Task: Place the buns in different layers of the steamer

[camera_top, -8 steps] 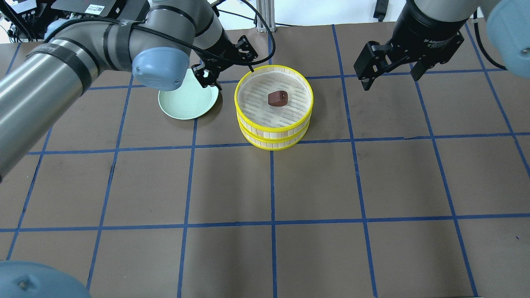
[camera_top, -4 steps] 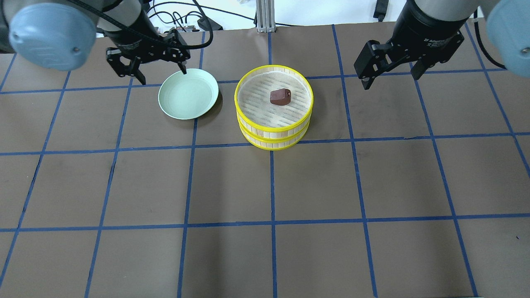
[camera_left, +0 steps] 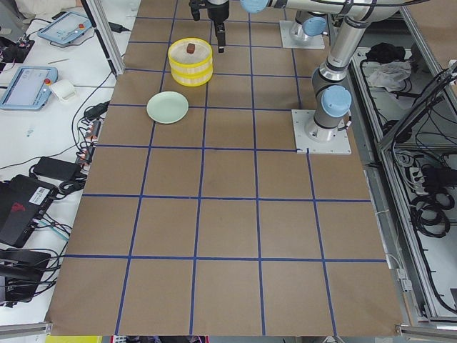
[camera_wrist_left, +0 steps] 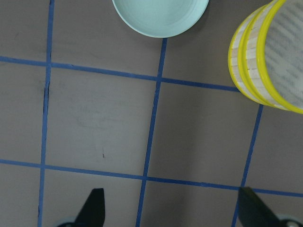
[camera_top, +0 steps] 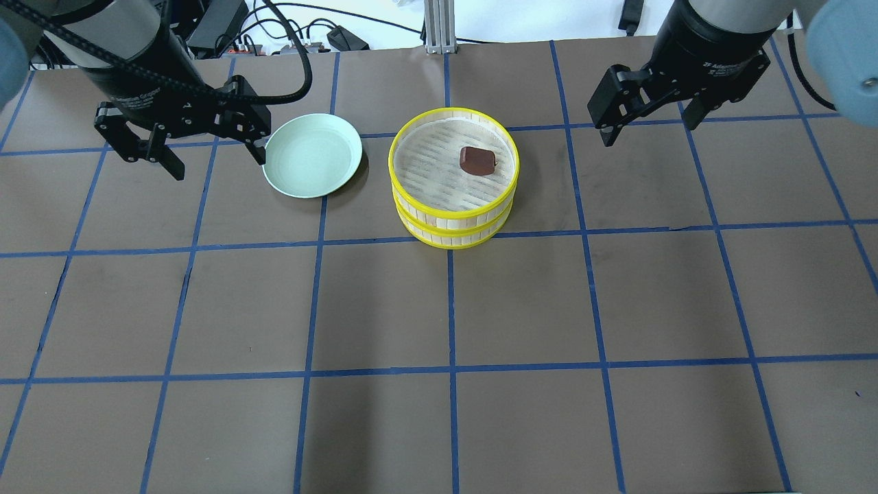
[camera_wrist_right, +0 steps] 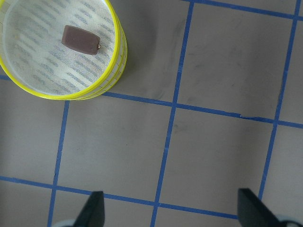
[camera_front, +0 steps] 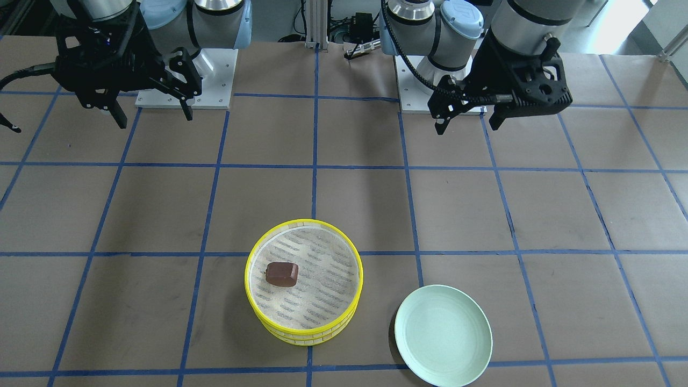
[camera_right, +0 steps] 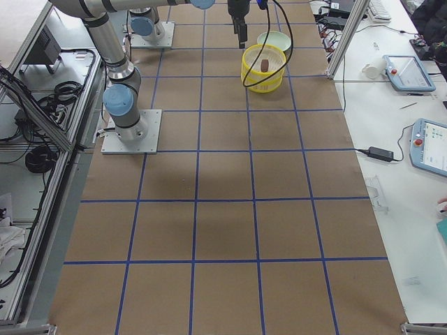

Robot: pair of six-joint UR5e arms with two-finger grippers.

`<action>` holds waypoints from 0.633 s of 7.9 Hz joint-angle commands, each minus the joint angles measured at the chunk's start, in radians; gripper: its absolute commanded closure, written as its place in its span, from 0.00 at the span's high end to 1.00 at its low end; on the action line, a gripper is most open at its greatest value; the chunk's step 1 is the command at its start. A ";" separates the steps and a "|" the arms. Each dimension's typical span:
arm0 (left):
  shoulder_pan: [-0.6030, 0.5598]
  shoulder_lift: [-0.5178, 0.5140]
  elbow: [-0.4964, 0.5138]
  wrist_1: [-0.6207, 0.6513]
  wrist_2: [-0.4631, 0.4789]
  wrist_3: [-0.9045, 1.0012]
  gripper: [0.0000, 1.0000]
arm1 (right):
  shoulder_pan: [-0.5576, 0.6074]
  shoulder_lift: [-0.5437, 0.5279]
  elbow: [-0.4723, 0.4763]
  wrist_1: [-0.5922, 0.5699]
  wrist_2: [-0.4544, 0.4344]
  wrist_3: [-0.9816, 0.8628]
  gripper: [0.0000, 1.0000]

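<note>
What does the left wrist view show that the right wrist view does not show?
Only the left wrist view shows the pale green plate, empty, at its top edge. Only the right wrist view shows the brown bun, lying on the mesh floor of the top steamer tray. Both show the stacked steamer trays, the table with blue tape lines, and their own open hand at the bottom: left hand, right hand.

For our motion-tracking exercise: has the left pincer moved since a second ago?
Yes: the left pincer crossed leftward over the green plate, away from the steamer.
</note>
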 commanded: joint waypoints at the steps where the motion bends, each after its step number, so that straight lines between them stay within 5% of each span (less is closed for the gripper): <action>1: -0.002 0.070 -0.020 -0.099 -0.001 0.000 1.00 | 0.000 0.000 0.001 -0.001 0.000 0.001 1.00; 5: -0.011 0.058 -0.034 -0.093 0.005 0.041 1.00 | 0.000 0.000 0.001 -0.003 0.002 0.003 1.00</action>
